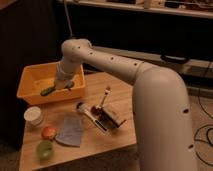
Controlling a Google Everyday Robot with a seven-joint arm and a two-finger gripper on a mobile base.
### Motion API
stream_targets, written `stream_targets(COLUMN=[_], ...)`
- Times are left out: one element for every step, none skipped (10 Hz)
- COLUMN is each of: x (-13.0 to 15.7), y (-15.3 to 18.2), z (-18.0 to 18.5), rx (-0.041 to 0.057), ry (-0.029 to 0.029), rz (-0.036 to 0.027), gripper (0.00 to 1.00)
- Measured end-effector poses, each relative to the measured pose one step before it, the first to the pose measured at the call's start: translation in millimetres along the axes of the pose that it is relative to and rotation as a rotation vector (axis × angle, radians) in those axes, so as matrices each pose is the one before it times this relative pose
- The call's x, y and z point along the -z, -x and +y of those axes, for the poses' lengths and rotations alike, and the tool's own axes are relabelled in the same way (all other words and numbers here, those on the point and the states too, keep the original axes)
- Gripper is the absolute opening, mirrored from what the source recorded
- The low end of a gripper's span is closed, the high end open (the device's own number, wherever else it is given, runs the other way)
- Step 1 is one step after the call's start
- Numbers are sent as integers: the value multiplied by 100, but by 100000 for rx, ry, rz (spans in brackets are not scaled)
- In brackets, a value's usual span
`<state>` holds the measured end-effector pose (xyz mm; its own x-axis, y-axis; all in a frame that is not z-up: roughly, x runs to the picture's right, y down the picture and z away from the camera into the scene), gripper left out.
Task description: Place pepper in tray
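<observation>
A dim room is seen, with dark shelving along the back wall and a speckled floor to the right. In the foreground a light wooden bench (120,102) is set, and the things are carried on it.

One tray (30,92) is counted at the bench's far left corner: a large orange-yellow rectangular bin with raised walls. One white bowl (33,115) is placed just in front of it, near the left edge. One round red-orange fruit (48,132) and one round light green thing (44,149) are lined up in front of the bowl toward the near edge. One grey cloth (70,130) is laid flat beside the fruit. A small cluster of tools (100,112) is scattered at the bench's middle; their number cannot be told.

One white arm (125,70) is seen, its bulky segment filling the right foreground, from which a slimmer link is stretched left and bent downward at an elbow above the tray. The gripper (59,86) is held over the tray's right half, pointed down, and is clamped on one pepper (49,90).

The pepper is slim, elongated and dark green. It is held roughly level, tilted slightly, with its end protruding to the left of the gripper, above the tray's interior.
</observation>
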<state>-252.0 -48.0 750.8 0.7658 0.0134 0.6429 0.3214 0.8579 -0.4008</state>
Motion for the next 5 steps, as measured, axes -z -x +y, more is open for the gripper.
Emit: stream_targets(x=[76,-24,-338,-99,35], y=[-396,91,-2,-321,-440], z=[-2834,-1804,-1684,-1268,-796], rx=[-1319,-670,-2529,-3047,-3695], ry=[-2257,-1469,-863,-1142,-1661], rz=[838,891,1835,1796,591], gripper=[0,2,8,18,30])
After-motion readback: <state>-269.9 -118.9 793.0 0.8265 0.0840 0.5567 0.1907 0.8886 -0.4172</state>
